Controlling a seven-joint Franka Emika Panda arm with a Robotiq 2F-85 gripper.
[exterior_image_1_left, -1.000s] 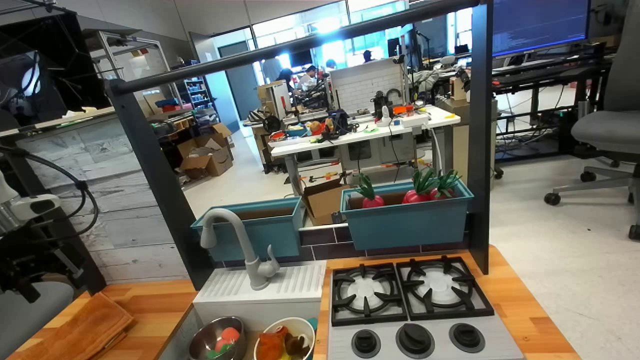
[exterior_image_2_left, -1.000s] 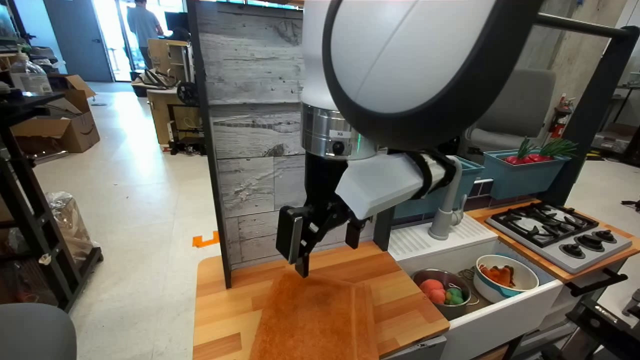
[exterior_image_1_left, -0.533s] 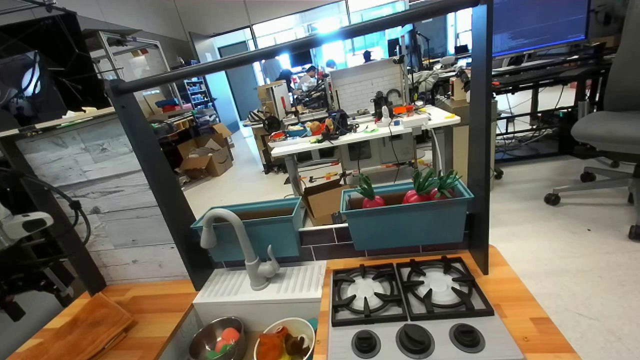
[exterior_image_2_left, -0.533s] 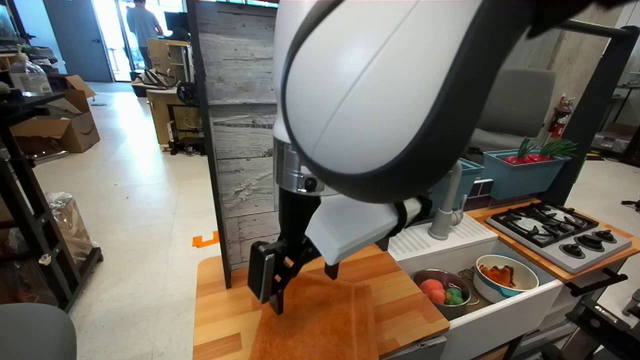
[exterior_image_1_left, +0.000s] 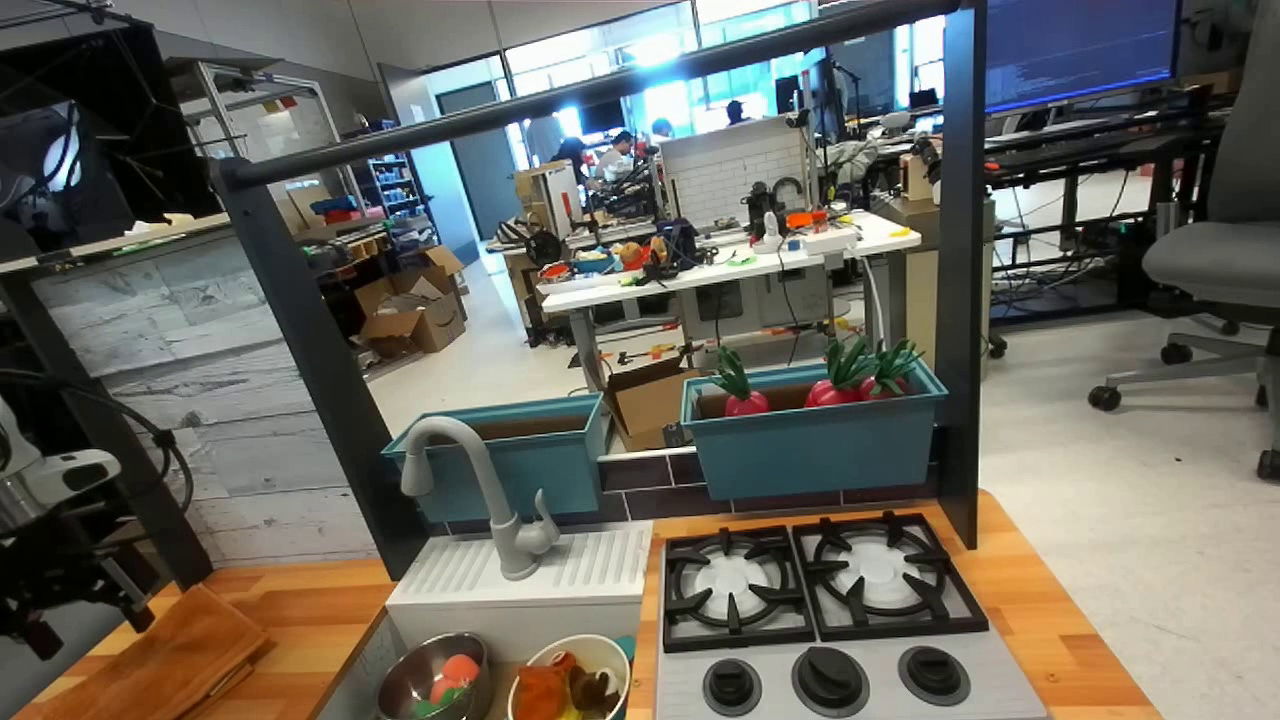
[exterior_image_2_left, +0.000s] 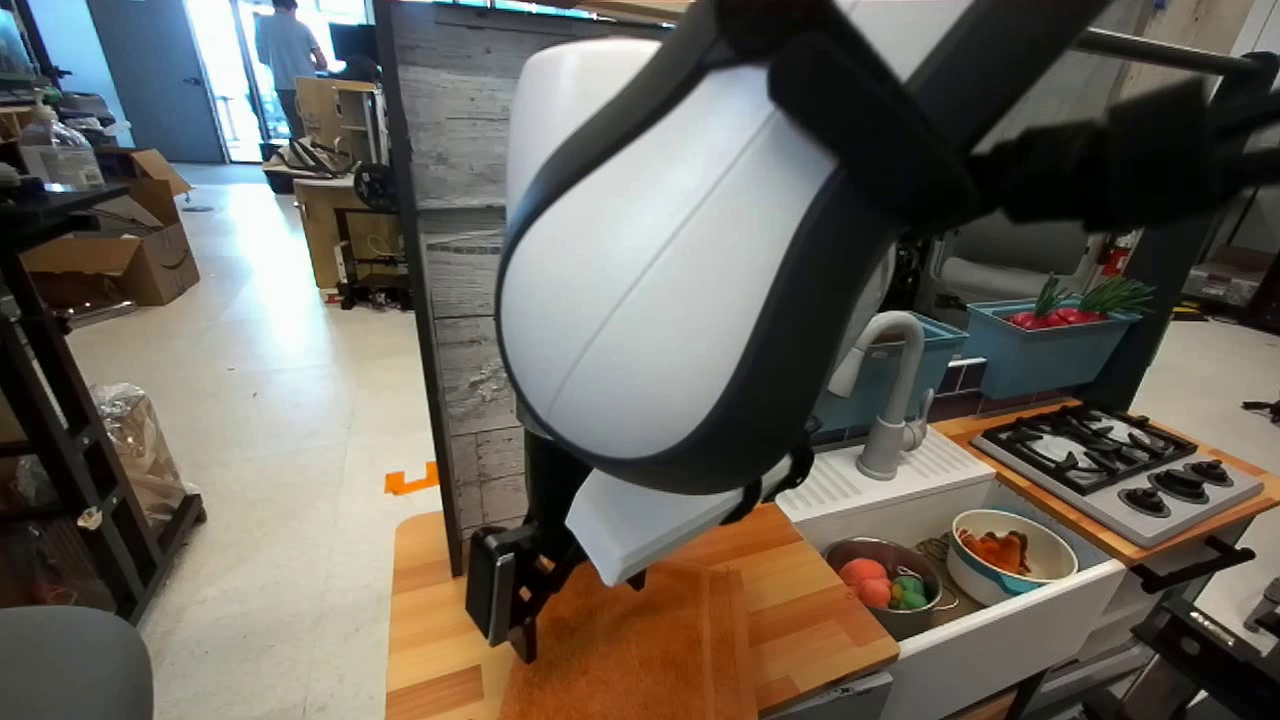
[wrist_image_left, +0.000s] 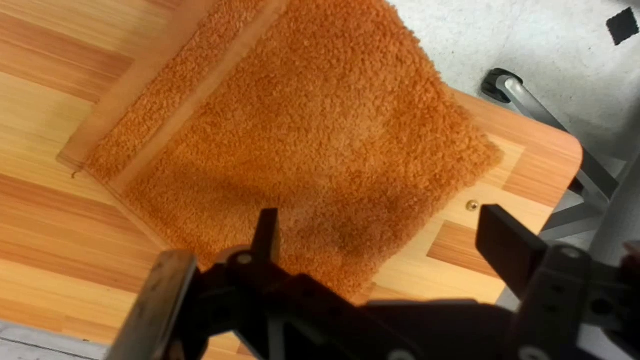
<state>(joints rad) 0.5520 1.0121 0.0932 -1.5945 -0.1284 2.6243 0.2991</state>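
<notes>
Fingers (wrist_image_left: 507, 247) spread wide, towel (wrist_image_left: 310, 125) overlapping counter edge (wrist_image_left: 525, 126)

I have free room down to the orange towel (wrist_image_left: 320, 120). The plank panel (exterior_image_1_left: 240, 430) near it bars passage.

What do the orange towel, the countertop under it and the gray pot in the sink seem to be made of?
Orange towel: soft, matte cloth, likely terry or similar, given its fuzzy pile and flat border bands.
Countertop: smooth wood or wood-look laminate, I can't tell which; strips of differing tone and grain show.
Gray pot: probably metal, perhaps steel, judging by its gray sheen.
</notes>
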